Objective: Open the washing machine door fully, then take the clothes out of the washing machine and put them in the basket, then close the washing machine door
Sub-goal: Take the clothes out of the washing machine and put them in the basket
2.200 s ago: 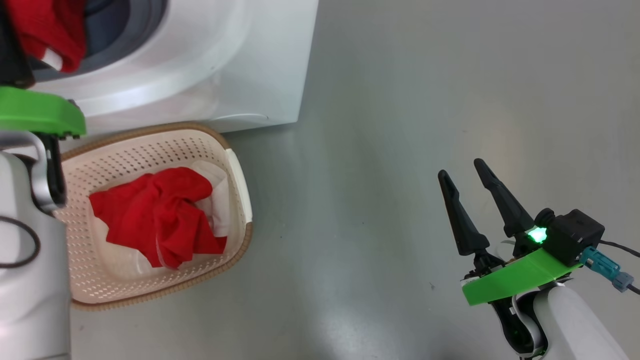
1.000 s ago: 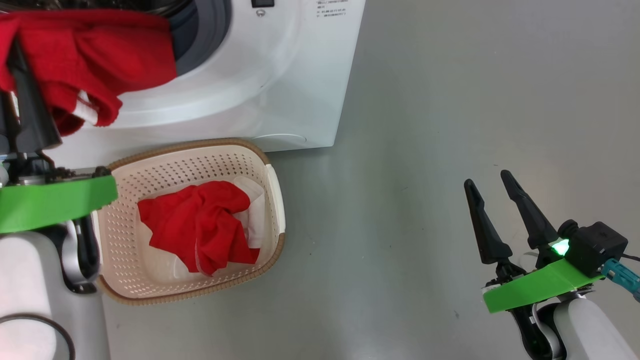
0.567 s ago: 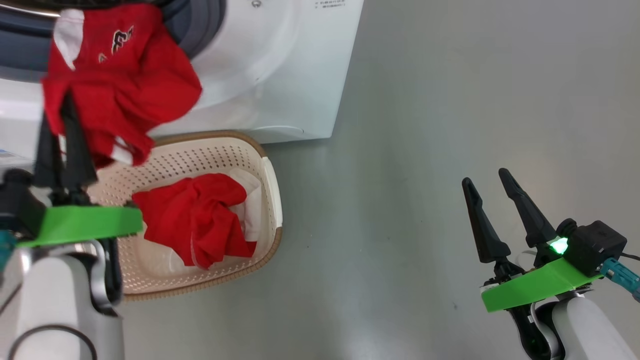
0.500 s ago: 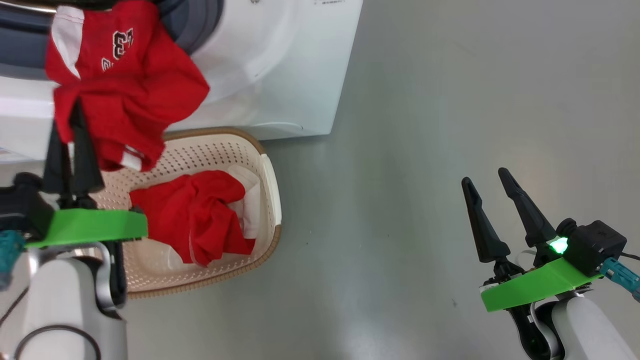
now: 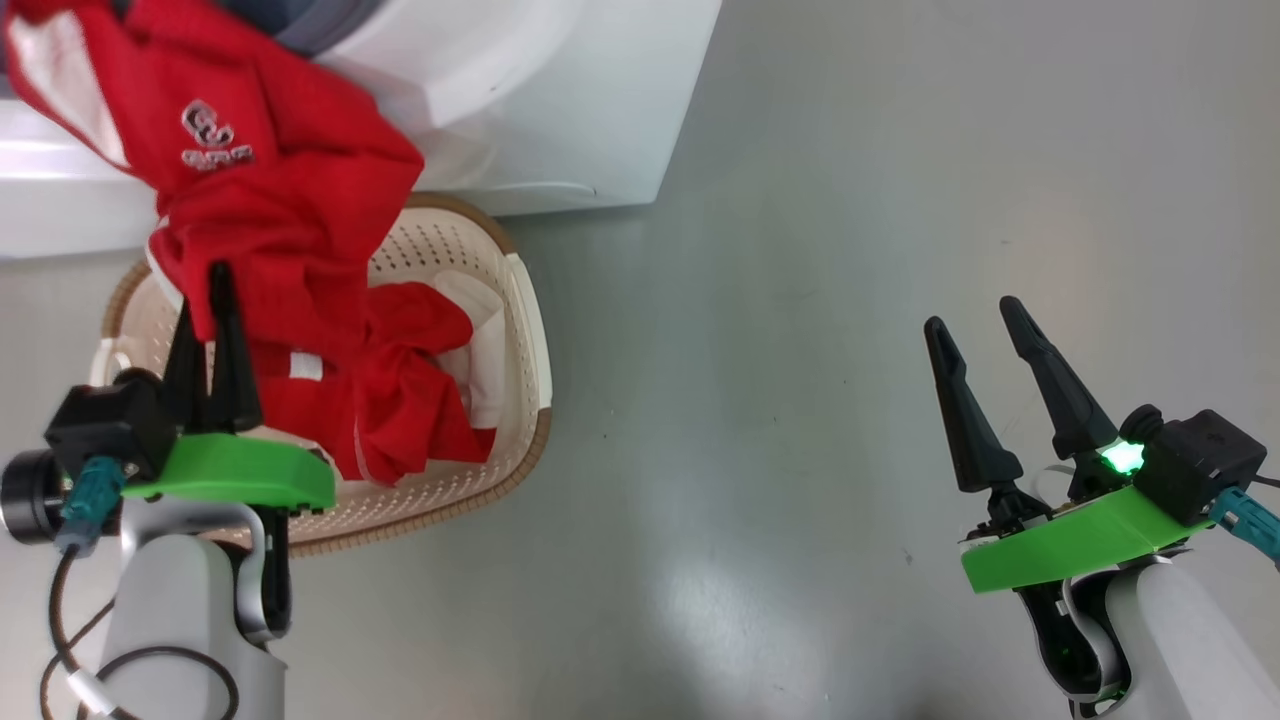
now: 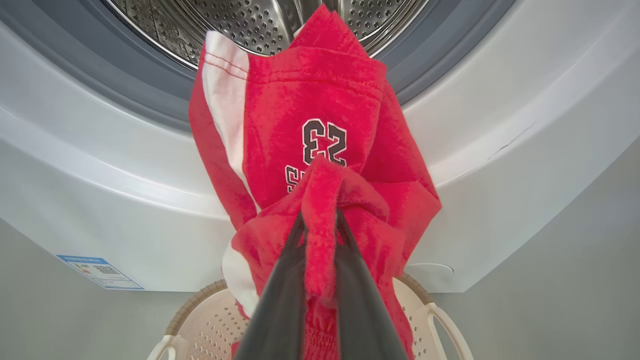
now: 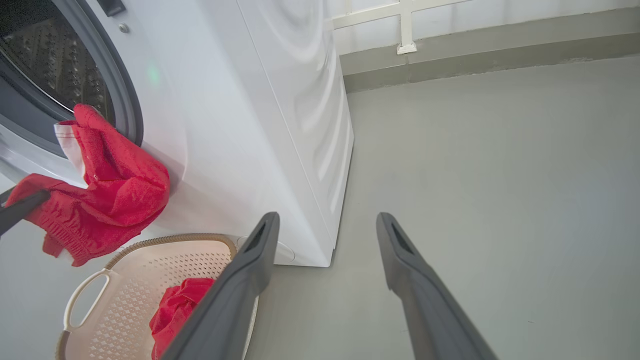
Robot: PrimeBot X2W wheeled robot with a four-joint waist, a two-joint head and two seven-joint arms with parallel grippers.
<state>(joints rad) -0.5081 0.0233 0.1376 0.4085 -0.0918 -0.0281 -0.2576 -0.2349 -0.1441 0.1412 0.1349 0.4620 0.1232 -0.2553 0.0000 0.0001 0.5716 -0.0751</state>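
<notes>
L gripper (image 5: pixel 205 290) clamped on red garment (image 5: pixel 290 200), now pulled from washing machine (image 5: pixel 560 100); basket (image 5: pixel 530 330) below it, release next. R gripper (image 5: pixel 972 312) spread, empty.

Fuzzy cloth clothes (image 6: pixel 320 100); perforated plastic basket (image 5: pixel 447 243); shiny steel drum (image 6: pixel 240 25).

Smooth grey floor (image 5: pixel 850 250) with soft glare; white panelled wall (image 7: pixel 500 17) above a grey skirting (image 7: pixel 500 52)

23 on red clothes (image 6: pixel 320 100), blue label (image 6: pixel 100 272) (illegible) on washing machine (image 6: pixel 500 125)
</notes>
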